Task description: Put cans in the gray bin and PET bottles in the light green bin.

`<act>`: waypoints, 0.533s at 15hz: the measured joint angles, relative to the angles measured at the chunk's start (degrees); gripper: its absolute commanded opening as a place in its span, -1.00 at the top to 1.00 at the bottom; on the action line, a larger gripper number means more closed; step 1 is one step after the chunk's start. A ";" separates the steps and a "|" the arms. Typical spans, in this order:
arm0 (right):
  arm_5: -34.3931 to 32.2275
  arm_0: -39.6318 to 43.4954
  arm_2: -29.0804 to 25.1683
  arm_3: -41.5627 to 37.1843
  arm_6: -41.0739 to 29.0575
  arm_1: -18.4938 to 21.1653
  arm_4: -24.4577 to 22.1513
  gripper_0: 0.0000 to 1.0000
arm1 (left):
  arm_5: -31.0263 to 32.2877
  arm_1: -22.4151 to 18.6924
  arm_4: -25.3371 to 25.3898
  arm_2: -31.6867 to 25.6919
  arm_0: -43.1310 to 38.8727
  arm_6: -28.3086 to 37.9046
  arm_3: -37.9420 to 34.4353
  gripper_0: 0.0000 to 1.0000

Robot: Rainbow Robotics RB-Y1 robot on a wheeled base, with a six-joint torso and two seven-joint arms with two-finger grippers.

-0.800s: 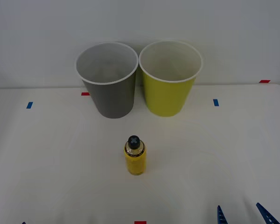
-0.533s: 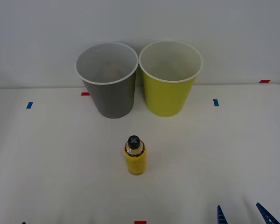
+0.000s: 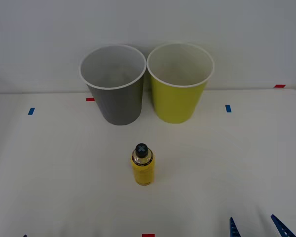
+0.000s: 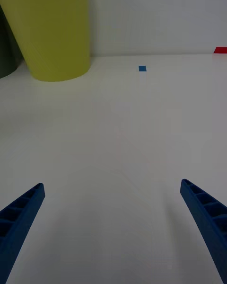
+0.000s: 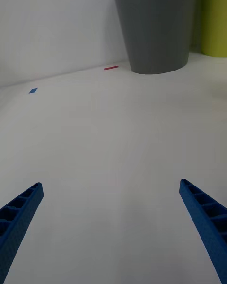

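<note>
At the back of the white surface, left to right: tall dark gray tapered bin, then tall yellow-green tapered bin, rims nearly touching, mouths up to take drops. Small clear plastic bottle of yellow liquid, black cap, upright in front of the gap between them, well apart from both arms. Left gripper low at near edge, fingers apart, empty. Right gripper likewise spread, empty, nearer the bottle's side; likely reaches first
</note>
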State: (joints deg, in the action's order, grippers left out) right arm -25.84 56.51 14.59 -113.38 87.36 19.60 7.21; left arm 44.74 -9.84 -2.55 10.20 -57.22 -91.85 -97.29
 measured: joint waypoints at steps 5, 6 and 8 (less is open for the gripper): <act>0.00 0.00 0.00 0.00 0.00 0.00 0.00 -1.00 | 0.00 0.00 0.00 0.00 0.00 0.00 0.00 -1.00; 0.00 0.00 0.00 0.00 0.00 0.00 0.00 -1.00 | 0.00 0.00 0.00 0.00 0.00 0.00 0.00 -1.00; 0.00 0.00 0.00 0.00 0.00 0.00 0.00 -1.00 | 0.00 0.00 0.00 0.00 0.00 0.00 0.00 -1.00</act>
State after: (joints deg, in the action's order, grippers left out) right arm -25.84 56.51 14.59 -113.38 87.36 19.60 7.21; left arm 44.74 -9.84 -2.55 10.20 -57.22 -91.85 -97.29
